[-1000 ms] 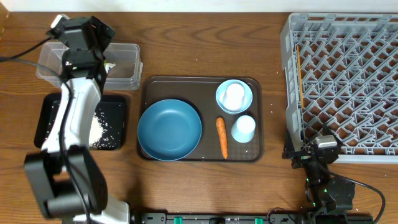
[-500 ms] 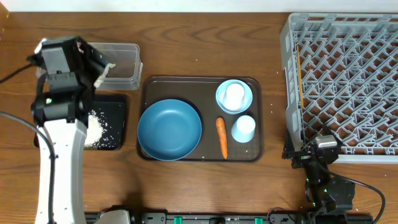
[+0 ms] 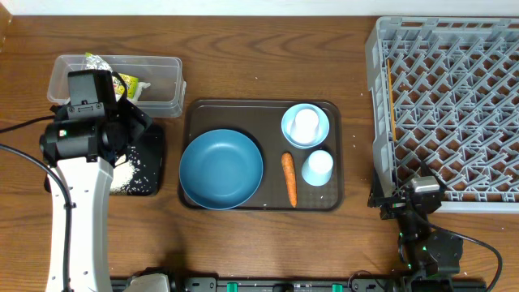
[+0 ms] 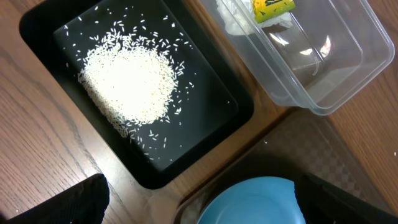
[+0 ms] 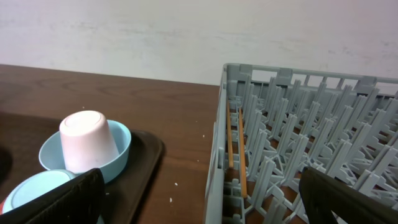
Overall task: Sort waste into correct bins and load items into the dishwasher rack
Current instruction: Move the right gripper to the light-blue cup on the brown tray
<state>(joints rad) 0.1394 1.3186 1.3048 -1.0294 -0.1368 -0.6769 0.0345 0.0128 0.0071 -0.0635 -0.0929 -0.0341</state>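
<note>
Since rice point(image 4: 127, 84) lies in black tray point(image 4: 211, 127) and wrapper point(image 4: 272, 7) in clear tub point(image 4: 348, 62), sorting looks underway; carrot point(image 3: 289, 178) unsorted; left gripper point(image 3: 130, 123) spread, empty, above tray; right gripper point(image 3: 403, 197) spread, idle beside rack point(image 3: 375, 97).

Rice point(image 4: 127, 84) heaps in the black tray point(image 4: 205, 127); wrapper point(image 4: 272, 7) and tissue point(image 4: 231, 18) lie in the clear tub point(image 4: 348, 74). The carrot point(image 3: 289, 178) lies between the dark-blue dish point(image 3: 220, 169) and an inverted pale-blue cup point(image 3: 317, 167); a white cup point(image 3: 306, 122) sits inverted in the bowl point(image 3: 323, 135).

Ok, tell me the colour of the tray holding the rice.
Black tray, clearest in the left wrist view.
</note>
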